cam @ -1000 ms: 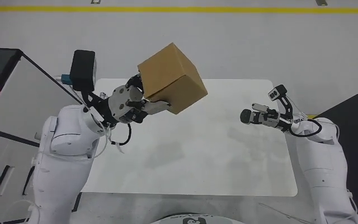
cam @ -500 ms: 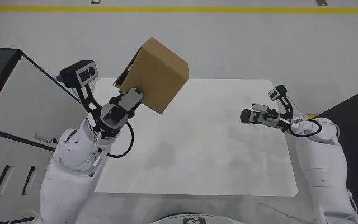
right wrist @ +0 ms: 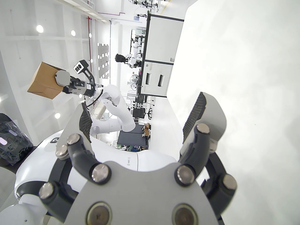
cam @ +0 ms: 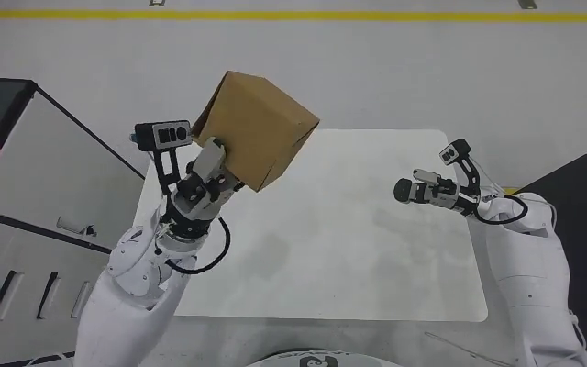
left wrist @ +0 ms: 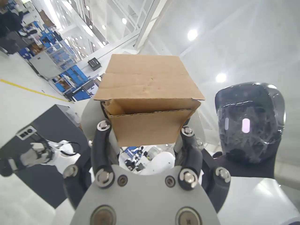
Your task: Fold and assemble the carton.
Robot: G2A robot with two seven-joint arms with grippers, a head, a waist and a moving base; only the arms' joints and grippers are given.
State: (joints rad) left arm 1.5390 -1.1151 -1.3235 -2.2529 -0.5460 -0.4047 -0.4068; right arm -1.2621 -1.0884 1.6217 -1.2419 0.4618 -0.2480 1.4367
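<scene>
A brown cardboard carton (cam: 256, 126) is held up in the air above the table's far left corner, tilted on one edge. My left gripper (cam: 213, 163) is closed across it, a finger on each of two opposite sides. In the left wrist view the carton (left wrist: 146, 94) sits between the two fingers (left wrist: 102, 139), with an inner flap folded in along one gripped side. My right gripper (cam: 401, 191) hangs over the table's right edge, open and with nothing in it; its ribbed pads (right wrist: 193, 115) stand wide apart. The right wrist view shows the carton (right wrist: 43, 80) far off.
The white table (cam: 367, 248) lies bare under both arms. A dark-framed cabinet (cam: 37, 174) stands just off the table's left side, close to the left arm. A yellow line (cam: 293, 15) runs across the floor beyond the table.
The left arm has turned the carton almost in place, so its wrist now points upward. The right arm has stayed still.
</scene>
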